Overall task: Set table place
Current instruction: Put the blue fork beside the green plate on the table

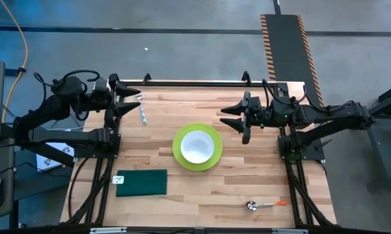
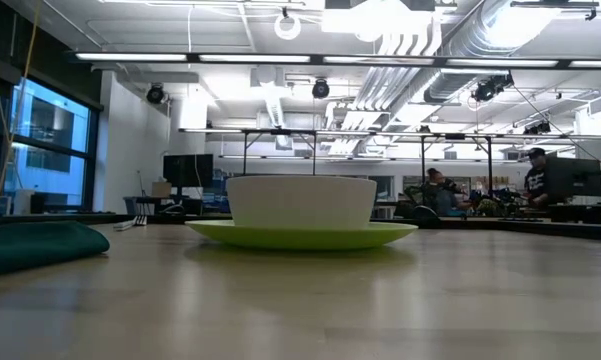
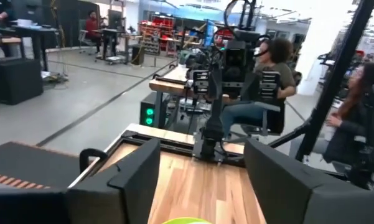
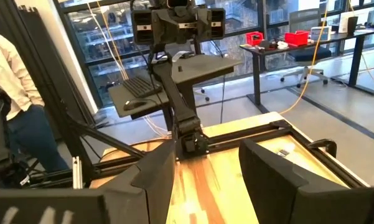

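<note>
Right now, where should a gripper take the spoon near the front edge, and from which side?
Grip the spoon by its orange handle, coming straight down from above. It lies flat on the table, its metal bowl toward the left arm's side, and the straight handle probably suits the jaws better.

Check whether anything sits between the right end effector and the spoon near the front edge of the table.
Nothing visible blocks it. The right end effector, open, hangs over bare table; the spoon lies toward the front edge on that same side. The plate with its bowl sits off to the side, clear of that path.
</note>
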{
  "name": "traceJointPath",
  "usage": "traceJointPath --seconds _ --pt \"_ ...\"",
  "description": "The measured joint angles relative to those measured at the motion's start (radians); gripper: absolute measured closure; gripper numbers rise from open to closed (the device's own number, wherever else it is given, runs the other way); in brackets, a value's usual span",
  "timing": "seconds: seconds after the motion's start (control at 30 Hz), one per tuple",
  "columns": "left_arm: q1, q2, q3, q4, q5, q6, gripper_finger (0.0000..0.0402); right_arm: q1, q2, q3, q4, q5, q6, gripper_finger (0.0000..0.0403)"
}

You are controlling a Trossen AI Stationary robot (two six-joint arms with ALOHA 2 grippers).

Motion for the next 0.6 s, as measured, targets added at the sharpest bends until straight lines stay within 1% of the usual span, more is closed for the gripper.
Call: traceJointPath --seconds 0.1,0.37,0.6 --pt "0.0 0.0 0.0 0.0 -0.001 0.0 0.0168 0.0 0.0 0.0 0.0 0.0 0.0 0.0233" --pt "0.0 -0.001 0.0 0.0 -0.001 0.0 0.018 0.0 0.0 0.0 0.003 0.001 0.0 0.0233" --pt "0.0 0.0 0.0 -0.006 -0.001 0.0 0.0177 0.0 0.0 0.0 0.003 0.001 0.0 0.0233"
